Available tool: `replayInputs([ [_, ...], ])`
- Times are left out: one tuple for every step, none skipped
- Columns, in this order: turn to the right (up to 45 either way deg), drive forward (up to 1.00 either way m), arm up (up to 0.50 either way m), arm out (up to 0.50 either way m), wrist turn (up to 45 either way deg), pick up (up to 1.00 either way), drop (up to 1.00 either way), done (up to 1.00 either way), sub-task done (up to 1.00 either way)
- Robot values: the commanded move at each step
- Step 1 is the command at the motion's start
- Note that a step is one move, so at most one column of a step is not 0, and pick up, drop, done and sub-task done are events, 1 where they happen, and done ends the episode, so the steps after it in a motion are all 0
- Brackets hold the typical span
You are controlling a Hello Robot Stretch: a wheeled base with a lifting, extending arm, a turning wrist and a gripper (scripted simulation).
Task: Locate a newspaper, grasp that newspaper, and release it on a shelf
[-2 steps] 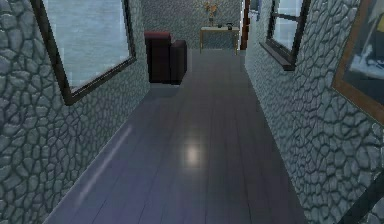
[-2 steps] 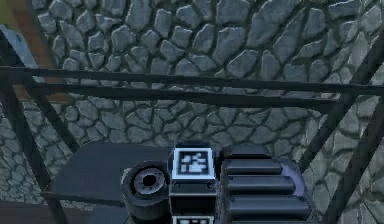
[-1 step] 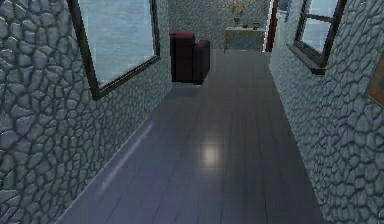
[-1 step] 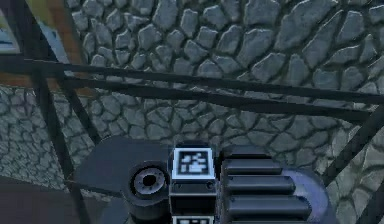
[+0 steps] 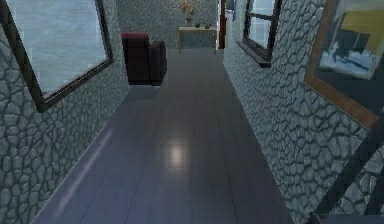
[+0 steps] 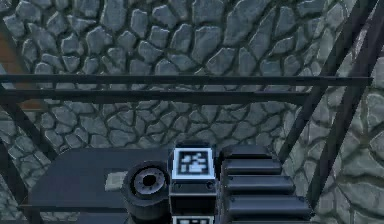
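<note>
Stone-walled corridor (image 5: pixel 180 150). A dark metal shelf (image 6: pixel 70 188) stands against the wall (image 6: pixel 150 60), the gripper (image 6: pixel 148 186) level with its board, likely for the release. A pale flat patch (image 6: pixel 118 180), perhaps the newspaper, lies beside it; whether the fingers hold anything cannot be told.

Walls (image 5: pixel 270 110) are rough, lumpy grey stone, slightly shiny. Floor (image 5: pixel 175 150) is dark, smooth and glossy enough to throw back a light spot. Armchair (image 5: pixel 145 55) looks like dull dark-red upholstery. Far side table (image 5: pixel 198 35) reads as pale wood. Shelf frame (image 6: pixel 150 97) looks like thin dark metal bars, its board (image 6: pixel 80 180) smooth matt grey. Arm (image 6: pixel 255 185) is ribbed matt black.
</note>
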Motion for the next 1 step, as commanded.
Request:
replayInputs([
  [0.0, 0.05, 0.00, 0.00, 0.0, 0.00, 0.00, 0.00, 0.00],
])
